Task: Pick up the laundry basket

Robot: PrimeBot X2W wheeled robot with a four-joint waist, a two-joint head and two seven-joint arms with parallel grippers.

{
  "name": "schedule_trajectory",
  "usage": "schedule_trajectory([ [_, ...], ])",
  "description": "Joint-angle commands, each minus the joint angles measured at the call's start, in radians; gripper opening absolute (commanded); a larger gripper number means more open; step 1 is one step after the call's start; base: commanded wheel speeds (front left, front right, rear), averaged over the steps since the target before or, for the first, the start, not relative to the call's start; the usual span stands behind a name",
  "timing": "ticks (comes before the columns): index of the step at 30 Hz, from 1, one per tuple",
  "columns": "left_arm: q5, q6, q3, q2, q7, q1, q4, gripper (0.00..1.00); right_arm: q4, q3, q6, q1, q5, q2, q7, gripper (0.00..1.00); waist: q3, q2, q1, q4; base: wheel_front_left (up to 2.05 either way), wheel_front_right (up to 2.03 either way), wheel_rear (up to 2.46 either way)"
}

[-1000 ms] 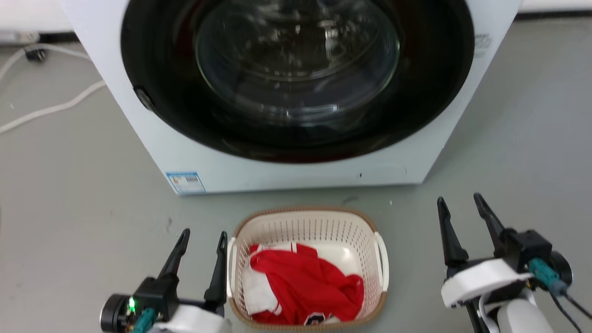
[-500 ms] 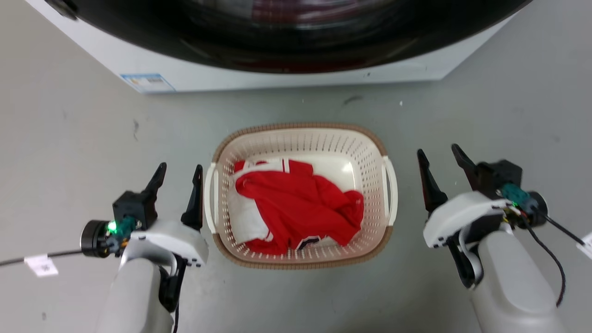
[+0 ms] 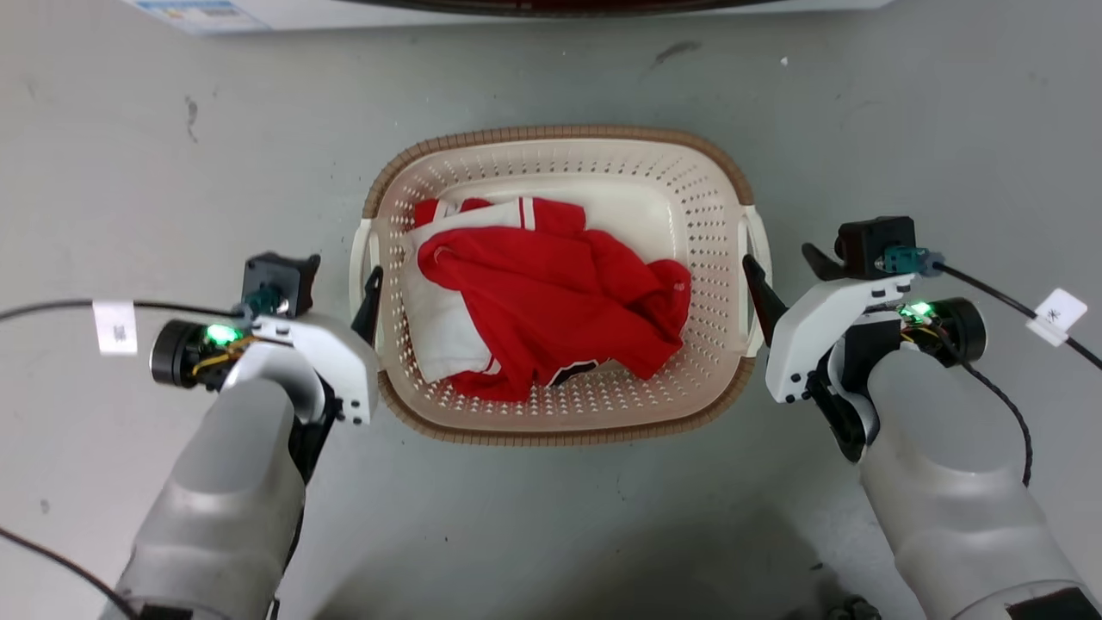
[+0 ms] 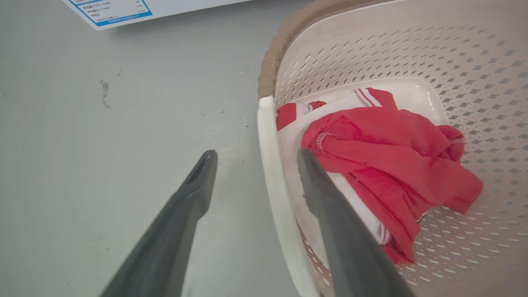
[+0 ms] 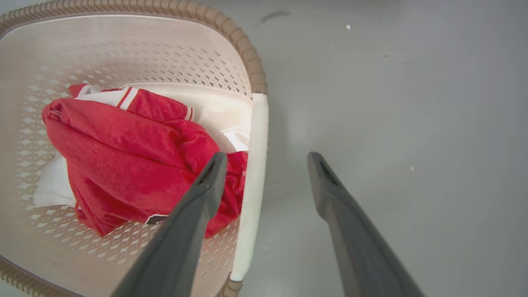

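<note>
1. A smooth grey floor (image 3: 551,534) is carrying everything, and a dark scuff mark (image 3: 676,53) is showing on it near the far side.
2. The laundry basket (image 3: 560,133) is sitting directly on the floor, in the middle.
3. A white washing machine (image 3: 301,13) is standing on the floor beyond the basket, apart from it.

No word or number legible.
- Blue-bordered white sticker (image 4: 112,10) on white appliance base (image 3: 293,17): print too small.
- White paper tag (image 3: 114,327) on left black cable: faint marks, unreadable.
- White tag (image 3: 1059,313) on right cable: small dark symbol, unclear.
- Dark patch (image 3: 571,375) on red garment (image 3: 551,301) in cream perforated plastic laundry basket (image 3: 560,133): unreadable.
</note>
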Motion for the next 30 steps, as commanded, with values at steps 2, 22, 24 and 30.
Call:
schedule_trajectory([
  [2,-0.041,0.0,-0.046,0.011,0.012,-0.061,0.049,1.0,0.056,0.029,-0.001,-0.041,0.08,0.0,0.049,1.0,0.04,0.0,-0.0003,0.015,0.0,0.0,0.0],
  [22,-0.301,0.0,-0.367,0.049,0.103,-0.244,0.134,1.0,0.286,0.165,-0.001,-0.255,0.198,-0.001,0.084,1.0,0.153,0.0,-0.0003,0.04,0.0,0.0,0.0],
  [24,-0.322,0.0,-0.387,0.046,0.103,-0.244,0.132,0.0,0.296,0.174,-0.001,-0.261,0.206,-0.001,0.088,0.34,0.156,0.0,-0.0003,0.042,0.0,0.0,0.0],
  [30,-0.38,0.002,-0.445,0.063,0.08,-0.257,0.121,0.0,0.323,0.19,0.001,-0.281,0.2,-0.002,0.071,0.0,0.161,0.0,-0.0003,0.048,0.0,0.0,0.0],
])
